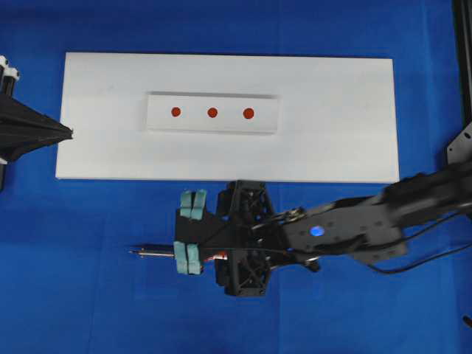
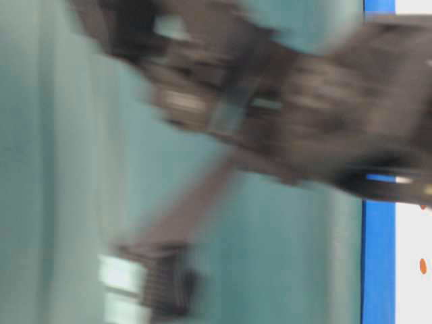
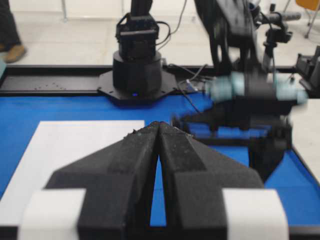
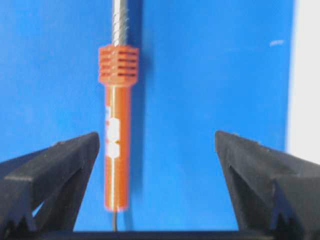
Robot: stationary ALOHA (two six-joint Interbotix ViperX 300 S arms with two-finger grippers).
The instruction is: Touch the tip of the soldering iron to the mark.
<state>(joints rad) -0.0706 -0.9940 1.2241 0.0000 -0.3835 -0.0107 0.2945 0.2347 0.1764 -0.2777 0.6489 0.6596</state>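
Iron [image 1: 158, 254] lies flat on the blue tabletop [image 1: 74, 295] at the near side, below the white board's near edge, with its silver tip pointing left. In the right wrist view its orange ribbed handle [image 4: 117, 140] sits between the spread jaws, closer to the left one and not touched by either. The right tool [image 1: 191, 232] hangs over the handle with its jaws wide apart, one teal-padded finger above the iron and the other well clear on the far side. Its arm reaches in from the right edge.

Farther back, the white board [image 1: 332, 147] spans most of the tabletop. A smaller white strip [image 1: 158, 122] rests on it, left of centre, carrying three red marks [image 1: 212, 113] in a row, all well apart from the tip.

At the far left edge, the left tool [image 1: 68, 133] has its jaws pressed together with nothing between them, its point just at the board's left edge. The table-level view is too blurred to read.
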